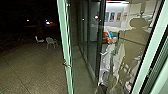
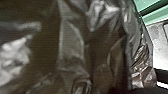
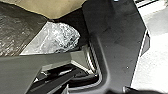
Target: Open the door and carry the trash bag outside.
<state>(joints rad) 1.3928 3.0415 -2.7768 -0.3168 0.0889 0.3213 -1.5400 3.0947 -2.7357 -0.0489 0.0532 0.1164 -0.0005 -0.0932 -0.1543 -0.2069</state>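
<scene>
The door (image 1: 65,47) stands as a pale green-edged frame in the head view, with a small latch partway down its edge and the dark yard to its left. Shiny dark plastic of the trash bag (image 2: 72,42) hangs large and close to the camera in the left wrist view. In the right wrist view, dark bag plastic (image 3: 22,30) lies beside a clear, crinkled piece. How either gripper stands cannot be made out.
Outside, pale chairs (image 1: 51,42) stand on the paved yard (image 1: 35,67). Glass panels (image 1: 91,37) run along the right, showing a person's silhouette (image 1: 135,47) and pictures on a wall. Another green frame (image 1: 150,50) slants at the far right.
</scene>
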